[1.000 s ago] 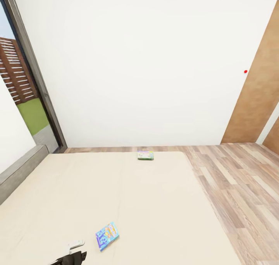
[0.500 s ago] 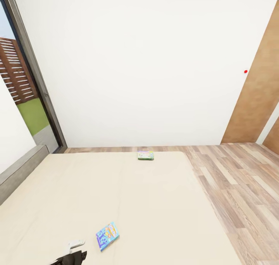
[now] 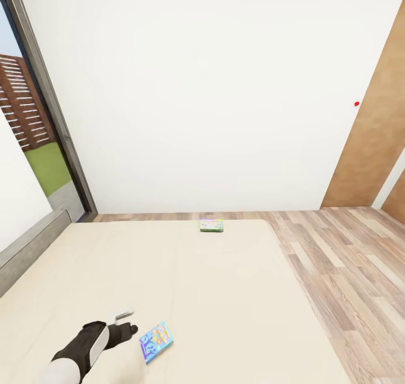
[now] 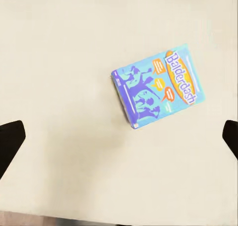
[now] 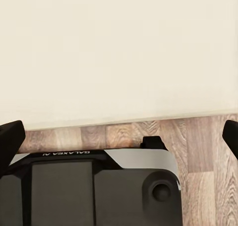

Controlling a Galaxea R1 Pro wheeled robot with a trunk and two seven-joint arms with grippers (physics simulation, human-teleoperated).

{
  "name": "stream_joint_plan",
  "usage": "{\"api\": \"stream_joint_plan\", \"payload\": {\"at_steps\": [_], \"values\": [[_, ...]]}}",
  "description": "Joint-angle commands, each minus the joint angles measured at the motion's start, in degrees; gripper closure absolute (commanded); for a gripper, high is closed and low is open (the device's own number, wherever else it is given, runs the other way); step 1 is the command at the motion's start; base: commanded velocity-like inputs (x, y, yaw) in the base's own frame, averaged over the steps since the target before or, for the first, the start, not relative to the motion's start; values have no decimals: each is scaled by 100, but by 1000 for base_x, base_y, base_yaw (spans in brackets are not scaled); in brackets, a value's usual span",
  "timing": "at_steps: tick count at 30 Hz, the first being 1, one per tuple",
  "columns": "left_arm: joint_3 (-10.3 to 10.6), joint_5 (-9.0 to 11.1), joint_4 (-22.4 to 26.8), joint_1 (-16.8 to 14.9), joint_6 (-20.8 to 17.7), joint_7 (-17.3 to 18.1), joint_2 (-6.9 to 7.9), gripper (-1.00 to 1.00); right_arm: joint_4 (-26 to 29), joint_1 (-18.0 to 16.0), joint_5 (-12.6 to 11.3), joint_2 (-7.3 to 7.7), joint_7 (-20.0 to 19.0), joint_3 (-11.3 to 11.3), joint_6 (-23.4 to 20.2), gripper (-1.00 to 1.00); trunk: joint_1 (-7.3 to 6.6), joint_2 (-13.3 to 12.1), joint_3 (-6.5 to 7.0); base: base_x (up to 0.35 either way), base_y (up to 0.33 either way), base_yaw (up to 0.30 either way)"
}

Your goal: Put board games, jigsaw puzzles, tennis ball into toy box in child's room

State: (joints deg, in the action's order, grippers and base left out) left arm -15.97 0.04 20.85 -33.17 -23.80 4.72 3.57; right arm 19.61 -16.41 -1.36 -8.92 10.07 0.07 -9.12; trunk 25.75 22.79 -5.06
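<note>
Beige mattress of the bed (image 3: pixel 225 294) carries both board games: your blue board game (image 3: pixel 155 342) lies flat near you, and the green-edged board game (image 3: pixel 211 225) sits at the far edge, well apart. Your left gripper (image 3: pixel 128 321) hovers just left of the blue box, its fingers (image 4: pixel 11 139) spread wide and touching nothing. Your right gripper (image 5: pixel 119 137) hangs over the mattress edge and the wood floor (image 5: pixel 208 166), fingers wide apart, empty.
</note>
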Motion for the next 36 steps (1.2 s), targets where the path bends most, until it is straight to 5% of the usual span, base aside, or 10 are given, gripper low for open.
{"api": "stream_joint_plan", "payload": {"at_steps": [1,4,9,20,28,36], "values": [[-35,-9,61,-40,-117,15,-55,-100,13,-2,-14,-2,22,4,-33,-100,4,13,-13,0,0,0],[-18,-27,220,-273,-376,-24,-318,-100,58,-2,-10,-8,14,8,-34,-100,4,13,-13,0,0,0],[-6,-48,281,-810,-597,-39,-466,-100,624,-2,-13,-30,18,13,-188,-100,4,13,-13,0,0,0],[32,-40,324,-1070,-580,-33,-517,-100,3571,0,-30,-87,7,13,-2605,-100,4,13,-13,0,0,0],[132,-54,339,-1077,-449,-43,-495,-100,4513,6,-47,-107,4,27,-3273,-100,4,13,-14,0,0,0],[181,-57,340,-1077,-389,-41,-486,-100,4624,7,-55,-107,-11,4,-3476,-100,4,13,-64,0,0,0]]}}
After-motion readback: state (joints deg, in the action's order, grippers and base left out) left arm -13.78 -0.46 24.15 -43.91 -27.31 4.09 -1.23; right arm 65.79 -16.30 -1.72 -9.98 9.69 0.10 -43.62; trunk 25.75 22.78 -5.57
